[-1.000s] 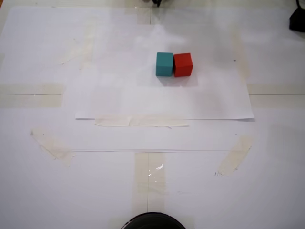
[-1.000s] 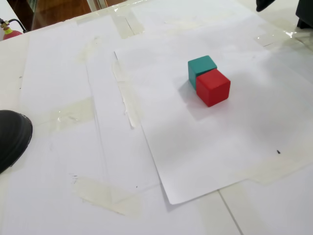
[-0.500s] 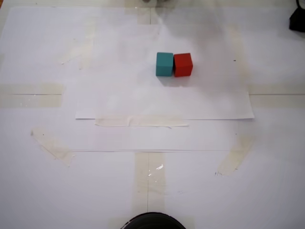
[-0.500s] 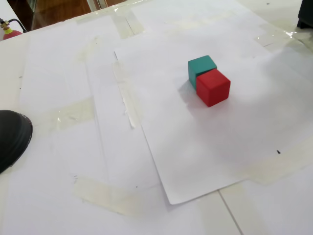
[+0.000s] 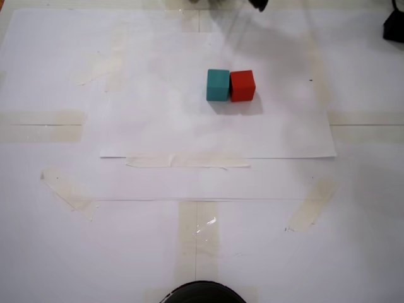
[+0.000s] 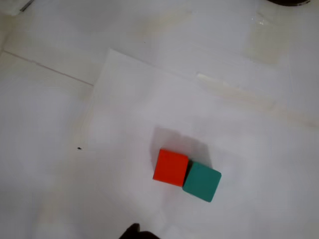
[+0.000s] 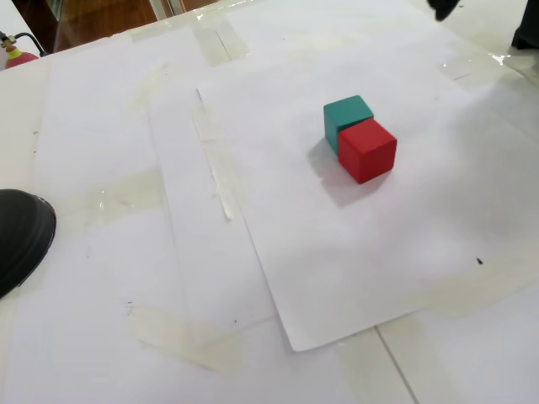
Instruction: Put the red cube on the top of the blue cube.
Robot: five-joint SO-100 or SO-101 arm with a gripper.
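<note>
Near to far in the fixed view from the front: bare papered surface [image 5: 202, 240], then the red cube [image 5: 242, 86] touching the right face of the blue cube [image 5: 218, 85] on the top sheet. Tool [image 5: 257, 4] is only a dark blur at the far edge, so the red cube lies nearer and slightly left of it. Can't tell whether the jaws are wide or narrow; nothing held, as both cubes are down.

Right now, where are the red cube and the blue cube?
red cube [image 5: 242, 82], a fixed view, on its top face.
blue cube [image 6: 202, 181], wrist view, on its top face.
</note>
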